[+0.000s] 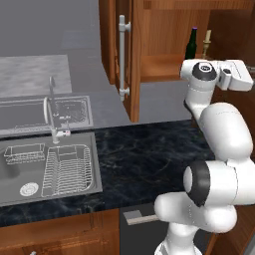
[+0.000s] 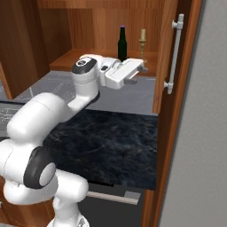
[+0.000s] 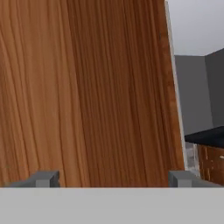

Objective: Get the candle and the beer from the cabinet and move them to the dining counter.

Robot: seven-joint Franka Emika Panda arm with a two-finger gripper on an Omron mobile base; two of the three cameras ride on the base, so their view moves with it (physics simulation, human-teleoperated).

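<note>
The tall dark green glass beer bottle (image 2: 122, 43) looks slippery and breakable; grab its fat middle. The pincer (image 3: 113, 178) is wide open, holding nothing.

I see the cabinet (image 2: 88, 26) standing open, its right door (image 2: 166, 57) swung out toward me with a long silver bar handle (image 2: 176, 53) on its edge. On the shelf the beer (image 2: 122, 43) and the candle (image 2: 142, 41) stand upright, just beside each other, beer on the left. My arm reaches up toward the shelf; the gripper (image 2: 142, 71) sits in front of the two and below them, not touching either. Below lies a black marble counter (image 2: 111, 150)
</note>
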